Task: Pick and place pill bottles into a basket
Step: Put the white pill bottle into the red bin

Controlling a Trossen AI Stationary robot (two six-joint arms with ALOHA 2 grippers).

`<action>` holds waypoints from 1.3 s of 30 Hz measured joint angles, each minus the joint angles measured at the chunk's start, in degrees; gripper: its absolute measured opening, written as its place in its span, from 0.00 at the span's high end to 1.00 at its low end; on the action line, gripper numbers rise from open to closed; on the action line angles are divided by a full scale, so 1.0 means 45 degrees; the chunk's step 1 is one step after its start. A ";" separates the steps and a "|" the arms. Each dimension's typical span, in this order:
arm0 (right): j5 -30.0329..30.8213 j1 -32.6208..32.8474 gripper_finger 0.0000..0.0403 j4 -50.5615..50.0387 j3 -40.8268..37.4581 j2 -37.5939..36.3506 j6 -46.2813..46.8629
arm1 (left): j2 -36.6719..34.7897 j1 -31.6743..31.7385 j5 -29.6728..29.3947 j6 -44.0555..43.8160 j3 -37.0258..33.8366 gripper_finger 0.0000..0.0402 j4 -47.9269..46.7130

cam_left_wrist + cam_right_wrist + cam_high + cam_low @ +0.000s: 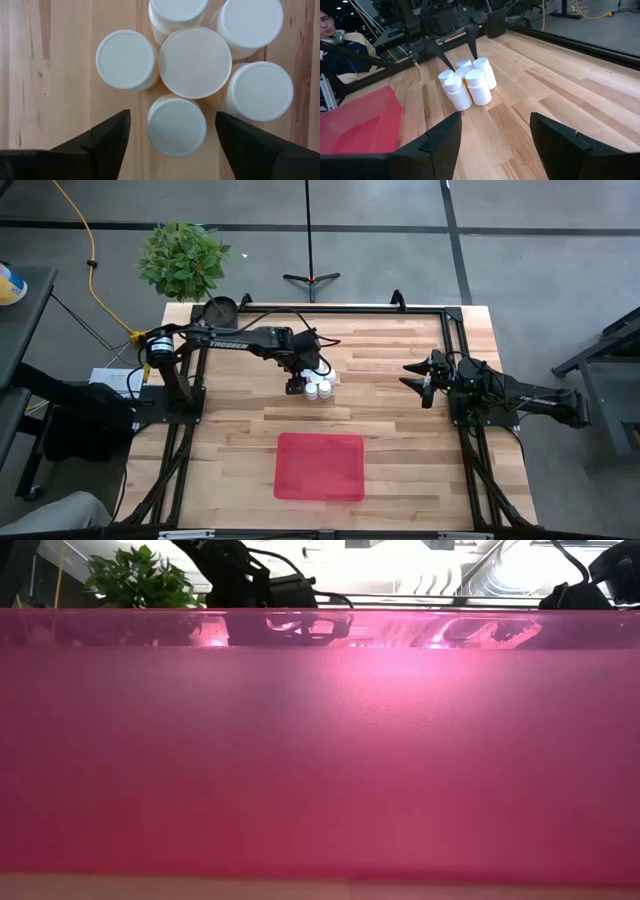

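1. Now the left gripper hangs over the bottles, fingers apart either side of the nearest cap.
2. Upright cluster, mid-table, beyond the basket.
3. Right gripper waits well off, fingers apart.

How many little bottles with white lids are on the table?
6 pill bottles, bunched together upright on the table: one in the middle, five ringed around it. The left gripper straddles one. None in the basket.
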 joint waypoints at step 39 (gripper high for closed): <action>0.0000 0.0000 0.44 -0.0002 0.0000 0.0003 -0.0005 | -0.0024 0.0002 0.0180 -0.0078 0.0000 0.50 -0.0102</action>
